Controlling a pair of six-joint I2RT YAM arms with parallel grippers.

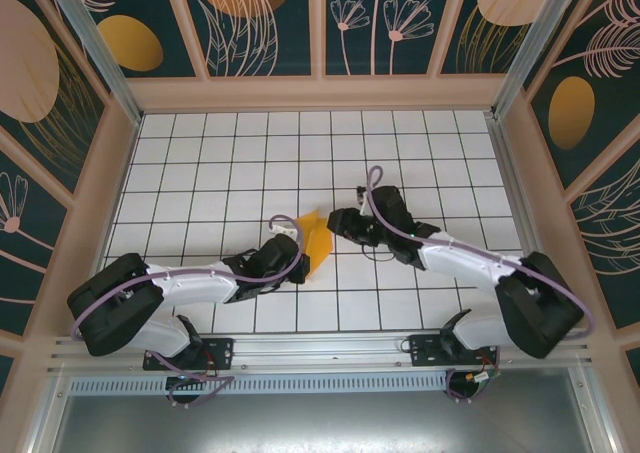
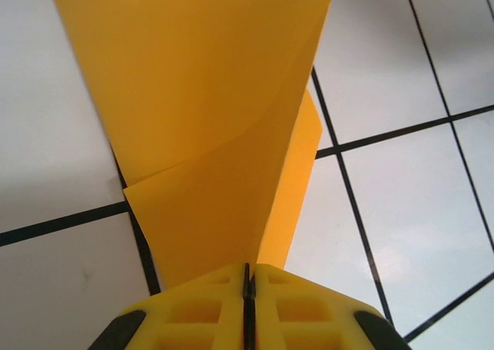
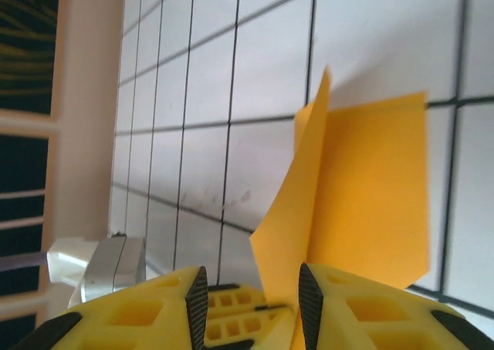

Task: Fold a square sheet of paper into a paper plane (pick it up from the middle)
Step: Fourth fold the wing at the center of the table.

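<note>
Mid-fold; no dart shape yet.

Left hand (image 1: 291, 246): jaws closed flat together, pinching the orange-yellow sheet of paper (image 1: 317, 241) at its near edge. In the left wrist view the paper (image 2: 208, 118) fans up and away from the closed hand (image 2: 248, 276) in two overlapping layers with a soft curl between them, not a pressed crease.

Right hand (image 1: 340, 223): jaws apart, holding nothing. In the right wrist view the paper (image 3: 370, 188) stands ahead of the open hand (image 3: 251, 292), and one raised flap comes down toward the gap. Contact with a finger: cannot tell.

Location: centre of the white gridded bench (image 1: 240, 163), partly lifted off it, between the two hands.

Key relation, top view: the paper's long axis runs roughly 12 to 6 o'clock. It lies at 3 o'clock from the left hand and about 8 o'clock from the right hand, just beside it. The right hand is the free one, so it is best placed to take or press the raised flap.
</note>
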